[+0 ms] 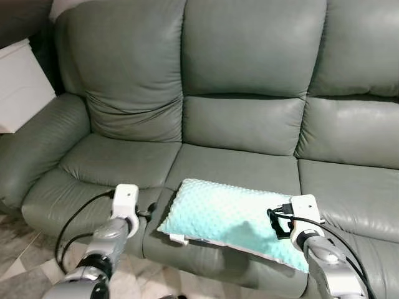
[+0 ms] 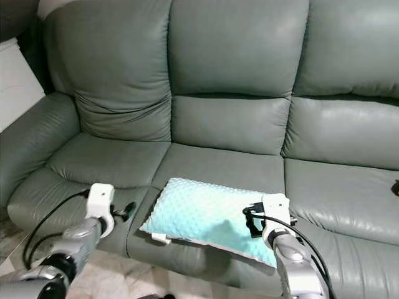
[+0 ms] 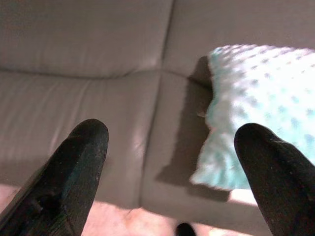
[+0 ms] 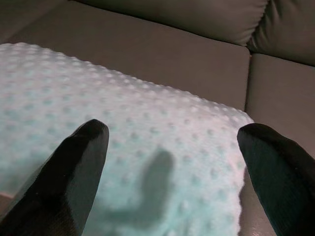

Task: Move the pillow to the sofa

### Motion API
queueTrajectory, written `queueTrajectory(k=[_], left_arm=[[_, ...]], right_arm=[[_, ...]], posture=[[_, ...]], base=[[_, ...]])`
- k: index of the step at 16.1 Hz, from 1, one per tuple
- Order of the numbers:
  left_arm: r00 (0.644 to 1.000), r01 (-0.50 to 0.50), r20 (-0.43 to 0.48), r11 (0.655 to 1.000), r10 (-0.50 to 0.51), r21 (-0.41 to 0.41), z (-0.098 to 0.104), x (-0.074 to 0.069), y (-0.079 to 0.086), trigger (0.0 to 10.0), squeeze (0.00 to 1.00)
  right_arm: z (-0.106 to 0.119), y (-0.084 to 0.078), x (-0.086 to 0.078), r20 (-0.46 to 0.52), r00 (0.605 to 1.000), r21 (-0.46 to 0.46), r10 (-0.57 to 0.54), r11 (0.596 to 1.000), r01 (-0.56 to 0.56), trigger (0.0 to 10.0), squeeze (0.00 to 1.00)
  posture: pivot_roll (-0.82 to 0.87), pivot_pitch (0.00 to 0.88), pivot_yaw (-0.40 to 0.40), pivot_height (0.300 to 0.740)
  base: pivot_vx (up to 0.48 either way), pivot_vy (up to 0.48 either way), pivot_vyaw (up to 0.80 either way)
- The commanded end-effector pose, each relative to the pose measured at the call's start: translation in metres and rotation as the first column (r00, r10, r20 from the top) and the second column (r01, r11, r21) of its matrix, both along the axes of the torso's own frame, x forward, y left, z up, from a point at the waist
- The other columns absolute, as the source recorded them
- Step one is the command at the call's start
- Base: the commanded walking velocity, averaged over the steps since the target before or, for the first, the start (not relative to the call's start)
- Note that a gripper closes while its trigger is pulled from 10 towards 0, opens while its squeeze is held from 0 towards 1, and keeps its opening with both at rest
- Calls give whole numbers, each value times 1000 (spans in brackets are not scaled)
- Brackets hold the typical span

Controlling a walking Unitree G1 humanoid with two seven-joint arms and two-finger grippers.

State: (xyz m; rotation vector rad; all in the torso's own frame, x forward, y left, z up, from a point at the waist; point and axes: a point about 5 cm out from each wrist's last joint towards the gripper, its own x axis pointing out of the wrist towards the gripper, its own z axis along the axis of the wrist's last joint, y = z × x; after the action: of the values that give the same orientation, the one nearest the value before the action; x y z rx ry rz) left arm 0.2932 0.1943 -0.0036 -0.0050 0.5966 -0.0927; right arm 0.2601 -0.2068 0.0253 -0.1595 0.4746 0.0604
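Left eye view gives me the sofa (image 1: 249,81), then the pillow (image 1: 230,215) lying flat on its middle seat, long axis across me. My right gripper (image 4: 172,162) hovers spread over its right end; my left gripper (image 3: 172,167), also spread, sits just beside its left end.

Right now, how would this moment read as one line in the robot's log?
mint dotted pillow: lying on grey leather sofa middle seat | left gripper: open, beside pillow | right gripper: open, above pillow

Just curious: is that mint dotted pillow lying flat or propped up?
Flat: the mint dotted pillow lies on the grey leather sofa's middle seat.
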Motion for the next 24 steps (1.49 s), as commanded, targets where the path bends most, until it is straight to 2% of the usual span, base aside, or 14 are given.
queueTrajectory(k=[1, 3, 4, 5, 6, 10, 12, 14, 15, 16, 17, 20, 21, 24], left_arm=[[1000, -29, -8, 999, 29, 13, -3, -4, 8, 10000, 0], [997, -76, -8, 997, 76, 9, -5, -6, 10, 10000, 0], [996, -91, 18, 996, 91, -13, -3, -5, 8, 10000, 0], [992, -120, 46, 992, 121, -33, 0, -2, 6, 10000, 0], [980, -176, 81, 982, 181, -74, 6, 4, 4, 10000, 0], [962, -225, 125, 965, 243, -137, 16, 15, -7, 10000, 0], [959, -206, 162, 964, 233, -171, 22, 18, -5, 10000, 0], [966, -154, 180, 974, 184, -164, 21, 15, -4, 10000, 0], [969, -131, 191, 979, 159, -155, 21, 14, -4, 10000, 839], [968, -103, 215, 987, 128, -124, 22, 12, 0, 10000, 1000], [959, -88, 258, 989, 115, -115, 28, 13, 5, 10000, 1000], [943, -116, 301, 988, 143, -106, 36, 16, 11, 10000, 1000], [944, -57, 320, 995, 79, -76, 37, 13, 7, 10000, 1000], [947, -37, 316, 998, 54, -57, 30, -3, 11, 10000, 1000]], right_arm=[[-4, 3, -2, -21, 1000, 15, 9, 1000, -9, 10000, 1000], [-5, 3, -4, -28, 999, 12, 18, 1000, -18, 10000, 1000], [-4, 2, -4, -31, 999, 4, 28, 1000, -28, 10000, 788], [-1, 0, -1, -29, 999, -17, 43, 999, -43, 10000, 0], [7, -2, 7, -14, 998, -27, 64, 998, -65, 10000, 0], [29, 0, 36, 27, 990, -67, 135, 989, -133, 10000, 0], [33, 11, 48, 40, 987, -57, 155, 987, -152, 10000, 0], [30, 18, 50, 50, 986, -77, 162, 984, -158, 10000, 0], [30, 19, 51, 63, 985, -92, 159, 984, -153, 10000, 0], [30, 20, 51, 94, 987, -69, 132, 990, -126, 10000, 0], [28, 21, 50, 103, 988, -44, 117, 993, -113, 10000, 1000], [21, 19, 47, 96, 992, -45, 84, 996, -80, 10000, 1000], [20, 18, 44, 96, 992, -44, 84, 996, -80, 10000, 1000], [18, 15, 41, 100, 991, -50, 84, 996, -79, 10000, 1000]], posture=[[-235, 0, 105, 740], [-235, 0, 88, 740], [-235, 0, 77, 740], [-235, 0, 56, 740], [-234, 0, 31, 740], [-200, 0, -21, 740], [-173, 0, -25, 740], [-151, 0, -11, 740], [-144, 0, 0, 740], [-138, 0, 13, 740], [-137, 0, 31, 740], [-127, 0, 31, 740], [-122, 0, 23, 740], [-119, 0, 23, 740]], base=[[0, 0, 0], [0, 0, 0], [0, 0, 0], [0, 0, 0], [0, 0, 0], [0, 0, 0], [0, 0, 0], [0, 0, 0], [0, 0, 0], [0, 0, 0], [0, 0, 0], [0, 0, 0], [0, 0, 0], [0, 0, 0]])
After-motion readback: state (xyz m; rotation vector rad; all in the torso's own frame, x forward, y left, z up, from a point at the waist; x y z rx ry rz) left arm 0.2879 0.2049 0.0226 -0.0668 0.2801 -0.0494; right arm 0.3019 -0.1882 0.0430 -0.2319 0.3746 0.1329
